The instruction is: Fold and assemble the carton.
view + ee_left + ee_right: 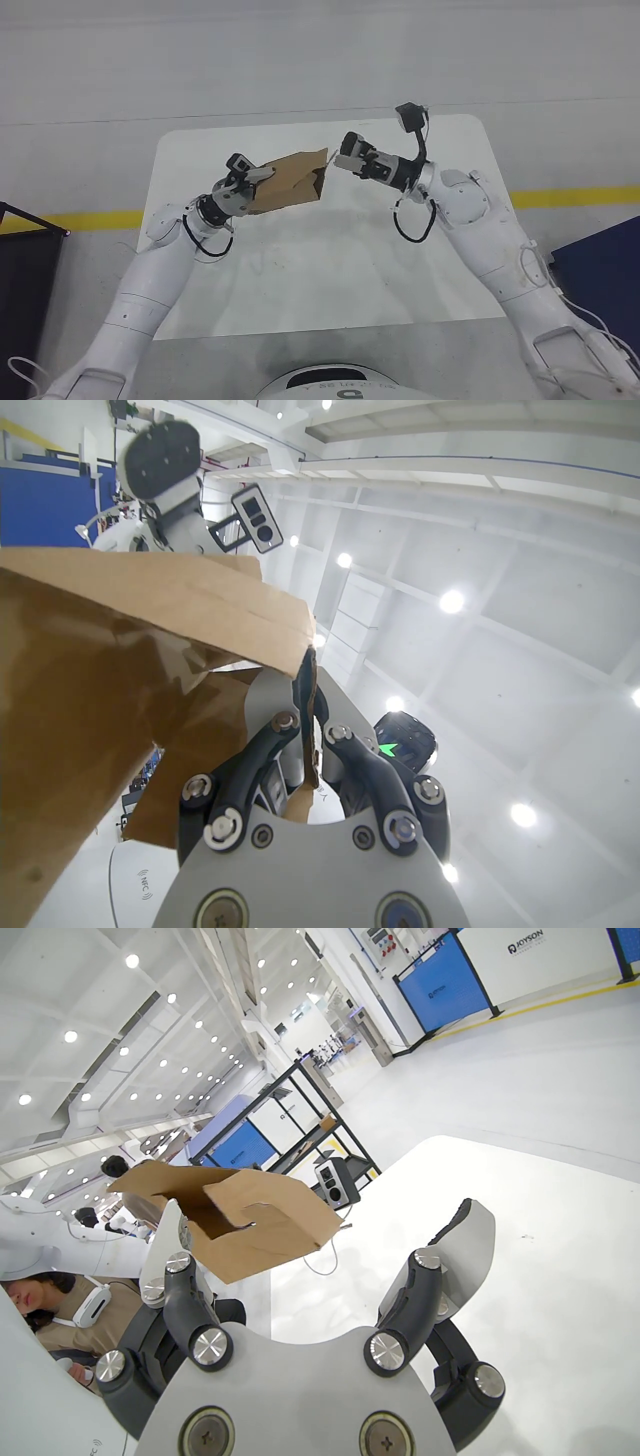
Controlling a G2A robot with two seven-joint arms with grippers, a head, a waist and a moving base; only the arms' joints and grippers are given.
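**Top view.** The carton, brown and partly opened out, is held up off the bench, over its far half and close to the far edge. The left claw has hold of the carton's end nearer the bench's left edge. The right claw sits just beside the opposite end, level with a raised flap. Whether it touches the flap cannot be told here.

**Left wrist view.** The left claw is closed tight, its 2 jaws pinching a single edge of cardboard between them. The carton spreads away from the grip, with 1 folded panel on top and a loose flap hanging below it.

**Right wrist view.** The right claw stands wide open and grips nothing. The carton hangs just ahead of it, open end toward the camera, with a notched flap visible. 1 jaw overlaps the carton's edge, and contact cannot be confirmed. The other jaw is well clear, above the bench.
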